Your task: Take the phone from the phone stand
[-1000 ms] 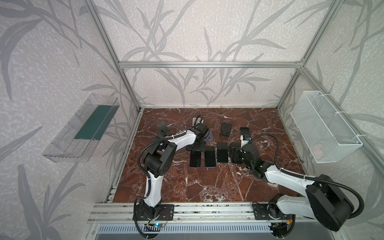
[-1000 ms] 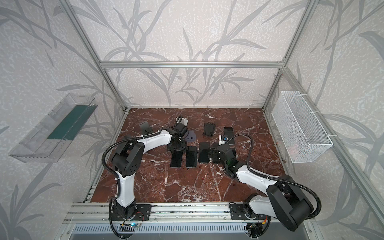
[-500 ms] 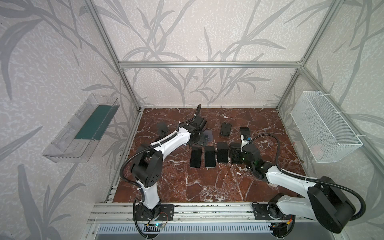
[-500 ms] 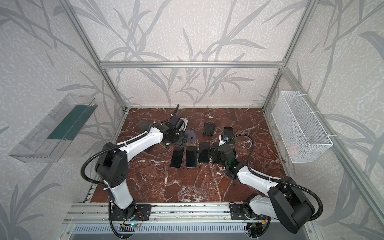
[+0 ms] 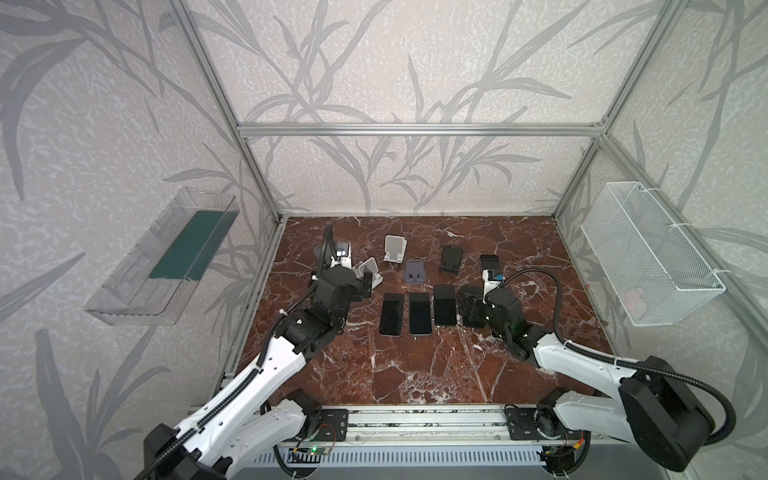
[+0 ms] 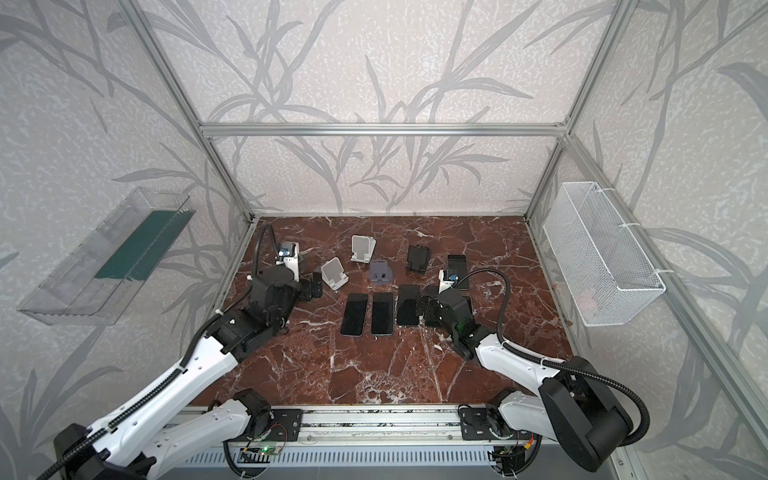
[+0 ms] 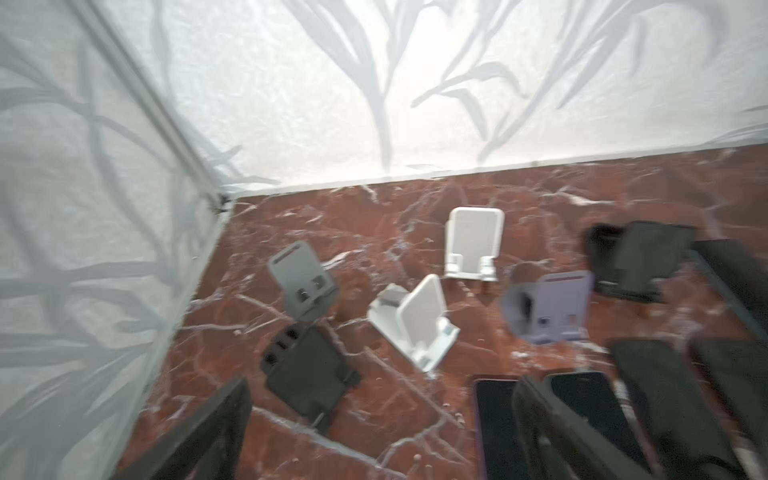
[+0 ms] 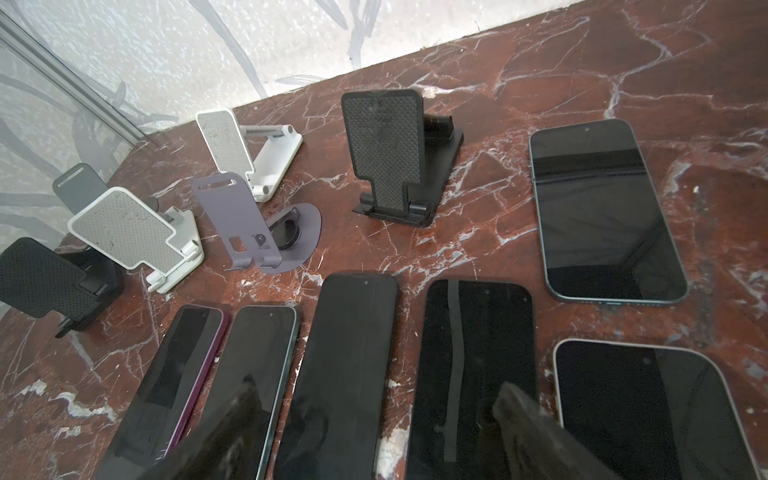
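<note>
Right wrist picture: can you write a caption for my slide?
Six dark phones lie flat on the red marble table, and all six stands near them are empty.

The left hand (image 5: 365,286) is spread wide with nothing in it, arm stretched forward and high. The right hand (image 5: 466,305) sits lower, fingers apart, arm angled toward the middle.
</note>
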Robot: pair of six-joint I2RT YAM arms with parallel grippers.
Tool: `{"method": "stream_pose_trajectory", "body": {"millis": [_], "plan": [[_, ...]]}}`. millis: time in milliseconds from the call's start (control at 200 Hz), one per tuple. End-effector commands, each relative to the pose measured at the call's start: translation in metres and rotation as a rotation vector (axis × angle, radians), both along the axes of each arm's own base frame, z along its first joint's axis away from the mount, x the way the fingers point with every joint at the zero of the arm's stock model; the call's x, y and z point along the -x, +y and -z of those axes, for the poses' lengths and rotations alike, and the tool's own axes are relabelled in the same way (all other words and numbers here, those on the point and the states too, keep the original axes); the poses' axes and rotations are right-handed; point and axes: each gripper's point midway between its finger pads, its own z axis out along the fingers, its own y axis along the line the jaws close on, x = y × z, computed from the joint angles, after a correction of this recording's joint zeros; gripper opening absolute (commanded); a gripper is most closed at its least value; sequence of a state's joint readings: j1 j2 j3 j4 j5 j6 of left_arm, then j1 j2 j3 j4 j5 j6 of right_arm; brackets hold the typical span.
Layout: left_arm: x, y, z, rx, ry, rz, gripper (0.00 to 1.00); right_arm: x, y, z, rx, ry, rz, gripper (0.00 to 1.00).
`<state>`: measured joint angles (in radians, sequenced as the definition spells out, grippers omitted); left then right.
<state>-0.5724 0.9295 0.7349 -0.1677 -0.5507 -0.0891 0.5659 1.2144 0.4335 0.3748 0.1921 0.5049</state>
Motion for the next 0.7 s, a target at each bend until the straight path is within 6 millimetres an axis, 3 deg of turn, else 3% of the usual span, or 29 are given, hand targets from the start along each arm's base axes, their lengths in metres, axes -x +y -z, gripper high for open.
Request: {"method": "stream_pose_trajectory", "body": {"millis": [0,120,220,280,340,445,615,695], "plan": [[-0.008,0.024,0.015,-0.236,-0.106,-0.099,0.99,0.0,0.002,-0.004,-0.021,-0.019,-0.003,0.89],[-0.009,0.048,0.033,-0.165,-0.194,-0.241,0.99,-0.001,0.002,0.0,-0.008,-0.012,-0.002,0.89],[-0.019,0.039,0.05,-0.074,-0.241,-0.038,0.99,-0.003,0.003,0.003,0.002,-0.004,-0.003,0.89],[-0.021,0.068,0.057,0.029,-0.247,-0.162,0.99,-0.003,0.003,0.004,0.004,-0.003,-0.004,0.89],[-0.024,0.089,0.06,0.0,-0.255,-0.261,0.99,-0.003,0.001,0.004,0.01,-0.003,0.002,0.89],[-0.04,0.081,0.07,-0.107,-0.215,-0.195,0.99,-0.003,0.001,0.004,0.01,-0.004,0.001,0.89],[-0.054,0.093,0.088,-0.147,-0.246,-0.276,0.99,-0.005,-0.002,0.007,0.035,-0.005,0.015,0.89],[-0.054,0.103,0.11,-0.108,-0.198,-0.308,0.99,-0.005,-0.003,0.006,0.041,-0.009,0.02,0.89]]}}
